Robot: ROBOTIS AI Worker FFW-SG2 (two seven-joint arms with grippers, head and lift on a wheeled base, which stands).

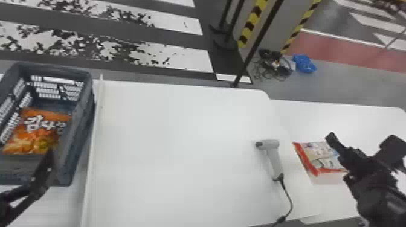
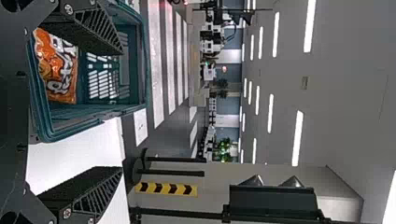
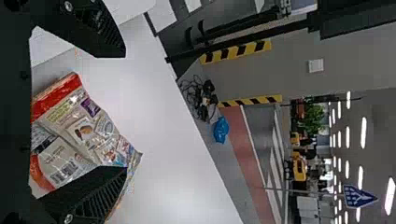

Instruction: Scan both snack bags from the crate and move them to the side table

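Left jaws: open, nothing in them. They sit over the crate's near wall. Left wrist view has the left jaws spread wide, one finger across the crate opening.

Right jaws: also open and empty, over the right-hand tabletop. Right wrist view: right jaws well apart, one finger overlapping part of the red-edged snack bag. Bag isn't gripped; it lies flat on that tabletop, barcode side showing, just left of the right arm in the head view.

Scanner is left of that bag, lying on the middle tabletop near its right side. Head points left, handle and cable run toward the near edge.

Orange snack bag is in the crate, lying flat on the bottom. Crate is at far left, past the raised white edge of the middle tabletop.

Beyond the tables: striped floor, a cable pile and a blue bag on the floor at far right.
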